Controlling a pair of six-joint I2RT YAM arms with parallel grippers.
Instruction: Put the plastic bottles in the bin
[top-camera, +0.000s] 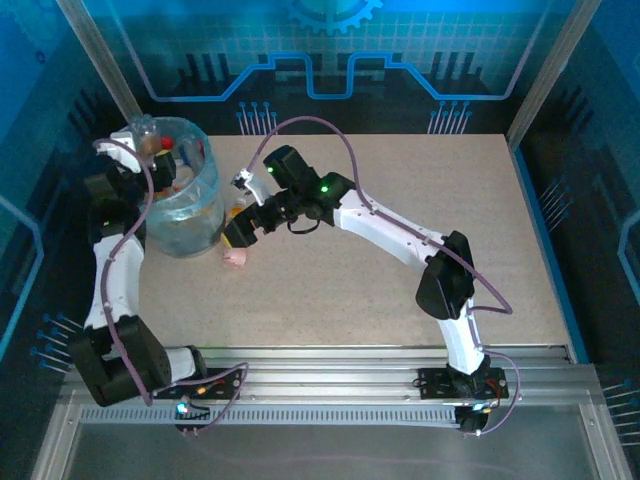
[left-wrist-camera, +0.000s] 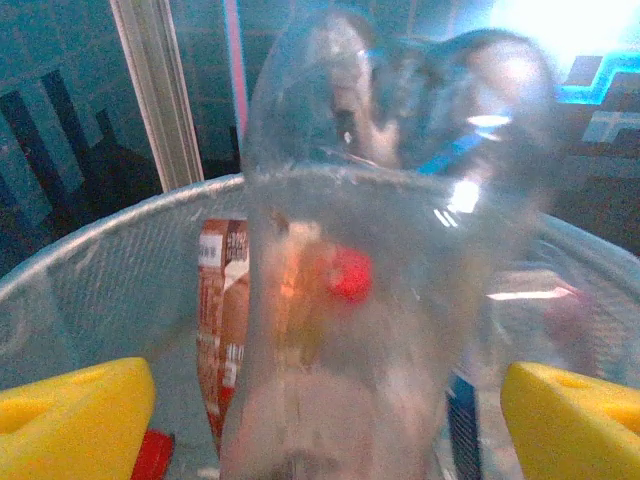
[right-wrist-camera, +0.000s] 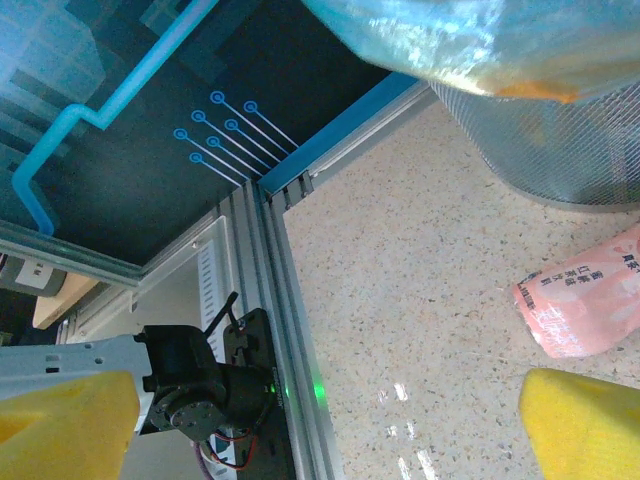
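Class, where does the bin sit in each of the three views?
Top external: bin upper left.
Left wrist: its mesh wall spans the lower half, behind a clear bottle.
Right wrist: upper right corner.
Shared landmark: pink packet beside it, top and right wrist.

**Two-arm pose.**

**Left arm** (top-camera: 108, 280): the dark shoulder block sits at the near edge. A white link rises away from it, and the dark wrist is bent inward just behind the jaws.

**Left gripper** (left-wrist-camera: 328, 410): the jaws stand wide apart. Its yellow fingers (left-wrist-camera: 80, 415) sit at the two lower corners of the wrist view, one on each side of the gap.

**Right arm** (top-camera: 385, 228): the upper link stands up from its base and the elbow is folded well behind the jaws. The white forearm stretches across toward the left arm, and a green lamp is lit on the wrist housing.

**Right gripper** (right-wrist-camera: 320, 420): the jaws stand wide apart, with the yellow fingers (right-wrist-camera: 585, 420) at opposite lower corners of its wrist view.
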